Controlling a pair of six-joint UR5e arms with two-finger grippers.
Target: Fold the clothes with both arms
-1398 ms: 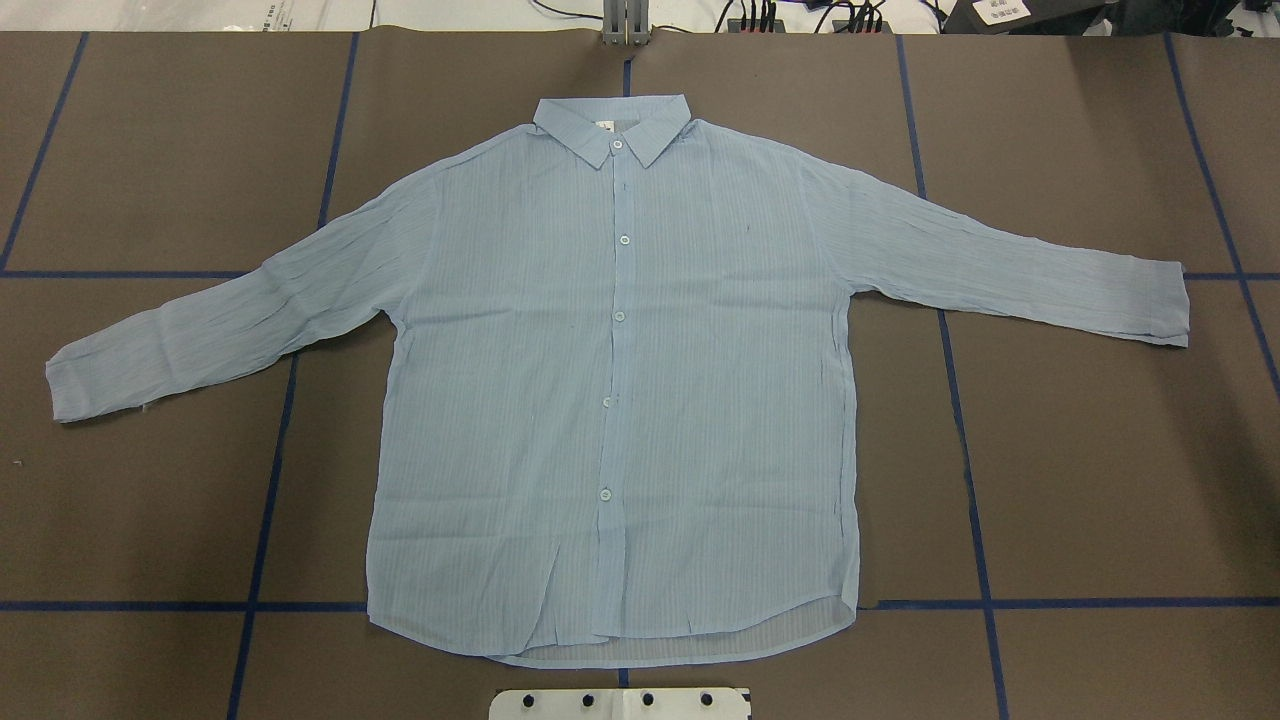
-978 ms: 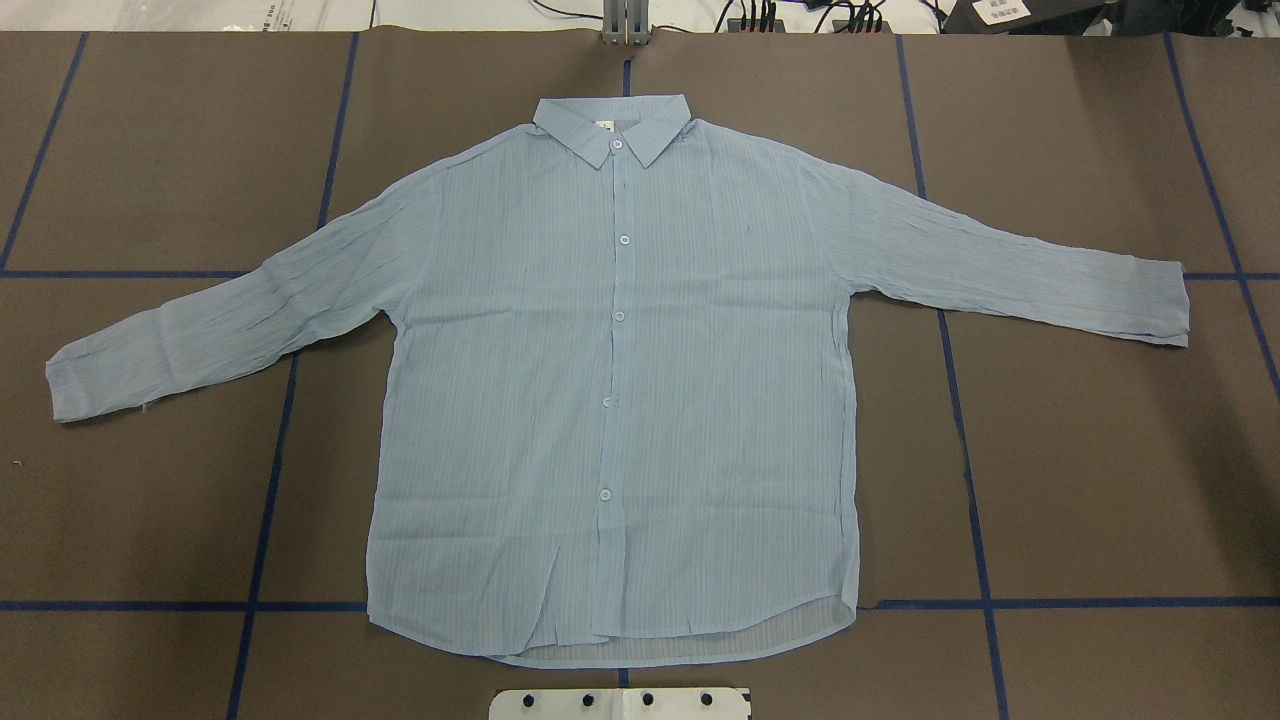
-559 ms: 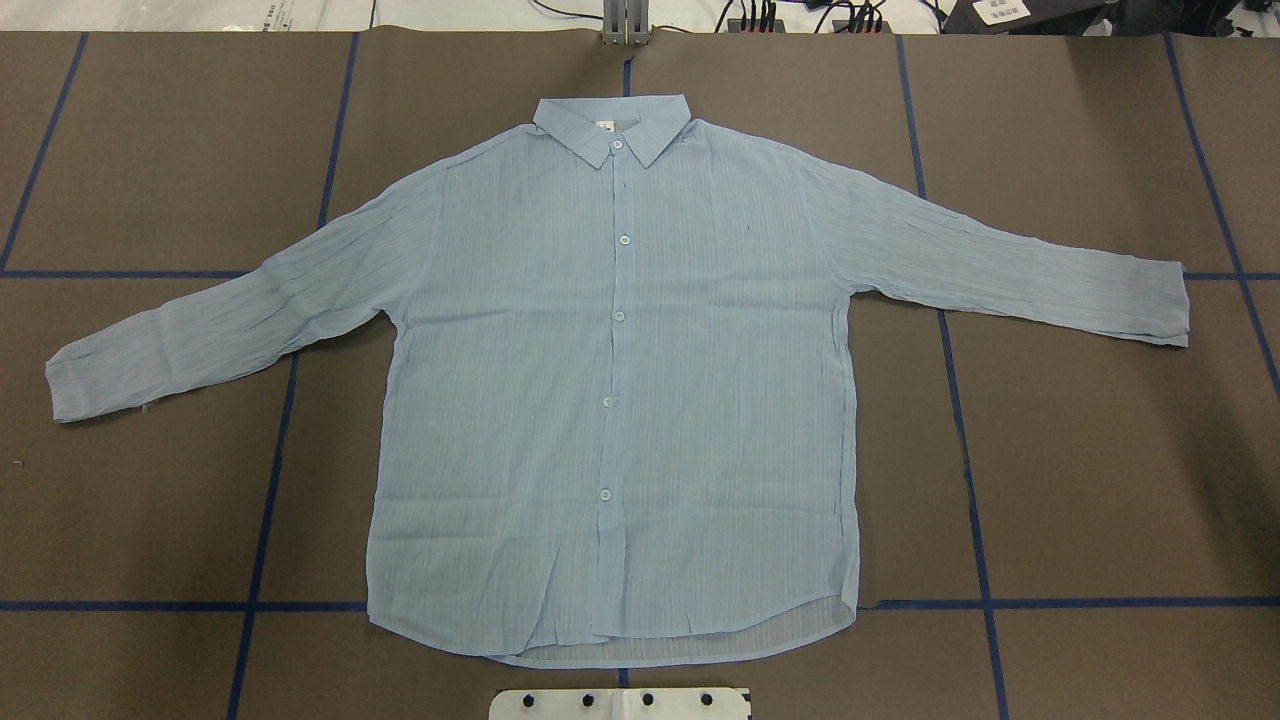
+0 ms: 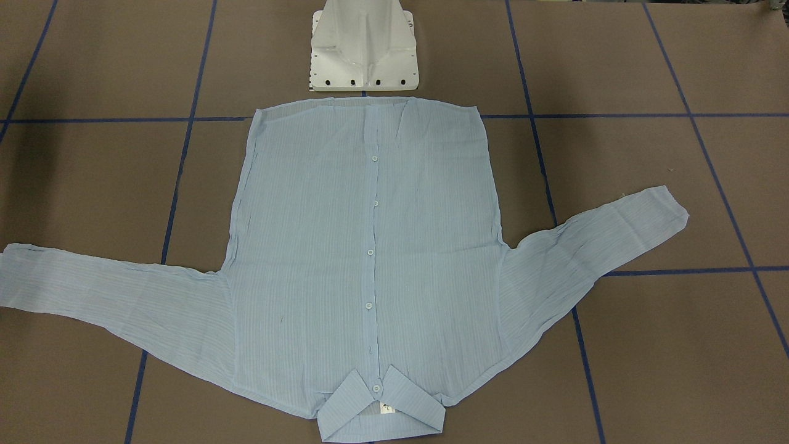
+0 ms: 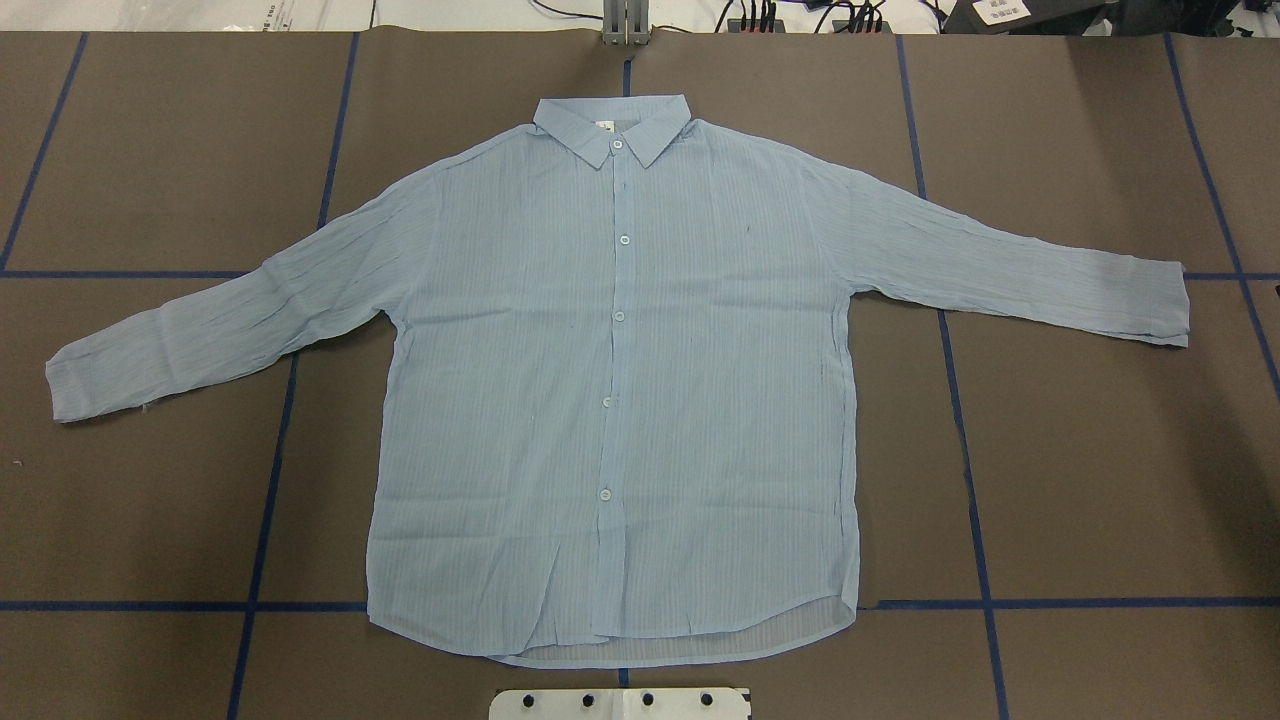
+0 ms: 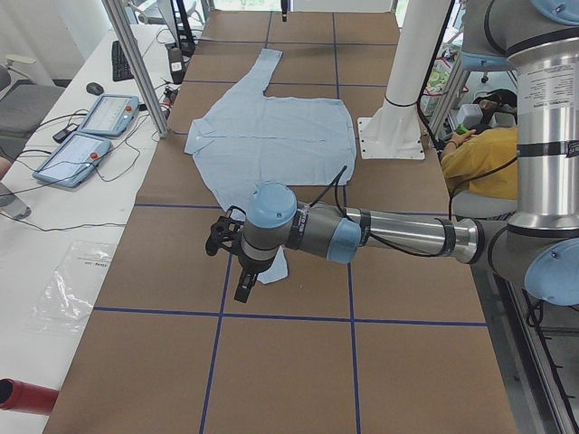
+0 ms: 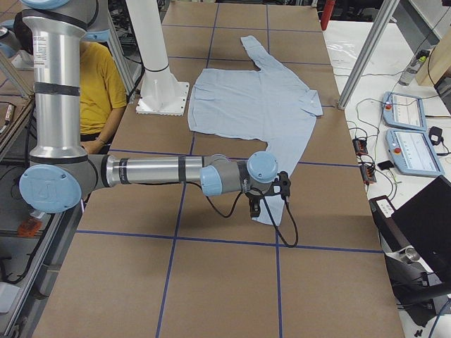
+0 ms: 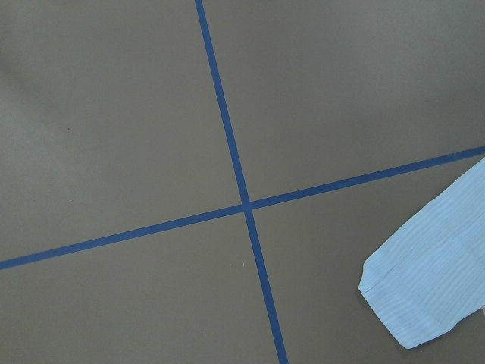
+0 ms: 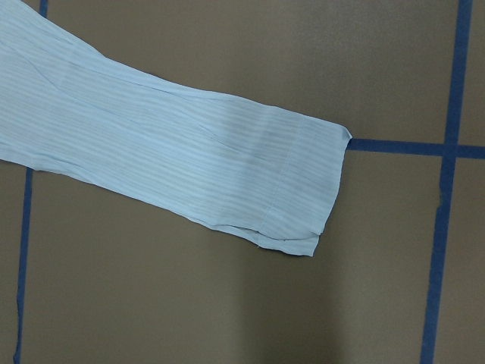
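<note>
The light blue striped shirt point(image 5: 620, 400) lies flat and buttoned, front up, on the brown table, collar at the far edge and both sleeves spread out; it also shows in the front-facing view point(image 4: 370, 246). My left gripper point(image 6: 241, 282) hovers out past the left sleeve's cuff point(image 8: 428, 296). My right gripper point(image 7: 255, 205) hovers over the right sleeve's cuff point(image 9: 303, 189). Both grippers show only in the side views, and both are open. Neither wrist view shows any fingers.
The white pedestal base point(image 4: 363, 49) stands just beyond the shirt's hem. Blue tape lines point(image 5: 265, 500) grid the table. A person in yellow point(image 7: 99, 84) sits behind the robot. Control tablets point(image 6: 99, 117) and cables lie on the side table past the collar.
</note>
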